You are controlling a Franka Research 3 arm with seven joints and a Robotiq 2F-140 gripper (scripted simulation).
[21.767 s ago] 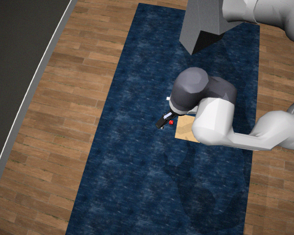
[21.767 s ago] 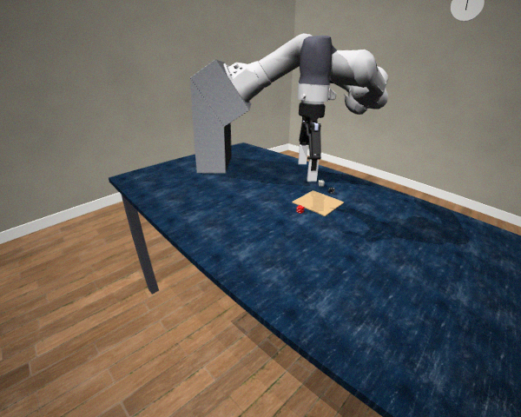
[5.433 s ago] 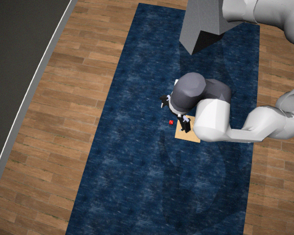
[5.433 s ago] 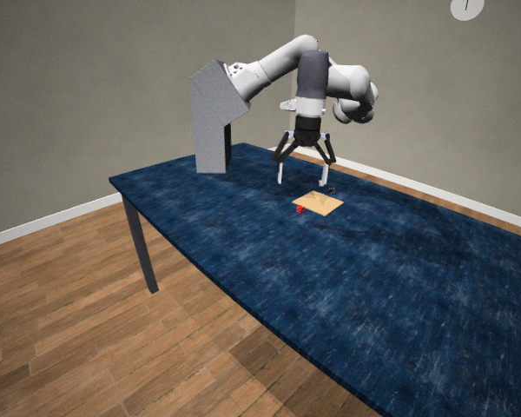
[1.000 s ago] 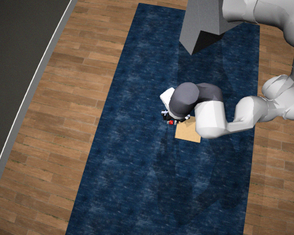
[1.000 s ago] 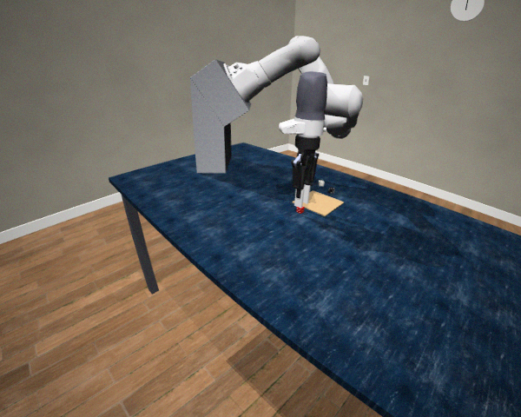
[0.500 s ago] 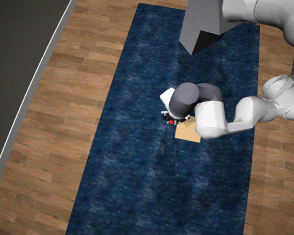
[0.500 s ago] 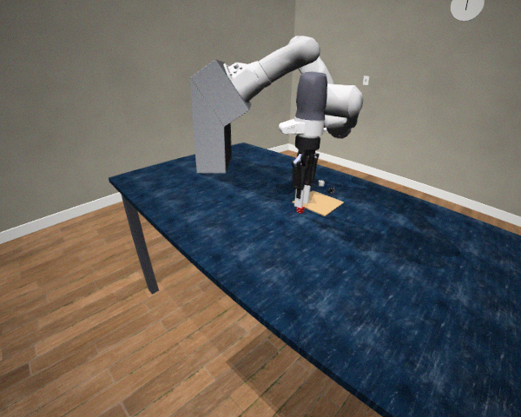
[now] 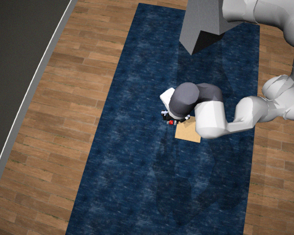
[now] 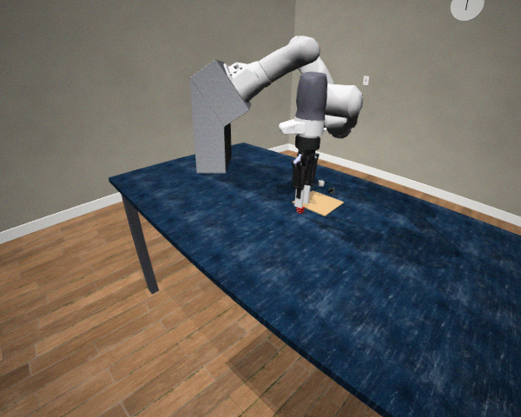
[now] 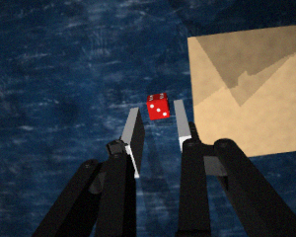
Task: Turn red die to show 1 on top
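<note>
The red die (image 11: pixel 158 107) (image 9: pixel 171 122) (image 10: pixel 300 209) lies on the blue table top, just off the left edge of the tan mat (image 11: pixel 247 118) (image 9: pixel 187 132) (image 10: pixel 327 205). In the wrist view the face toward the camera shows three pips. My gripper (image 11: pixel 159 117) (image 10: pixel 300 204) points straight down, low over the table. Its fingers are partly open. They stand on either side of the die with a gap on each side, and they do not touch it. The arm hides most of the gripper in the top view.
A small white die (image 10: pixel 321 182) and a small dark die (image 10: pixel 331 190) lie on the table just beyond the mat's far side. The grey robot base block (image 10: pixel 214 121) stands at the table's far left end.
</note>
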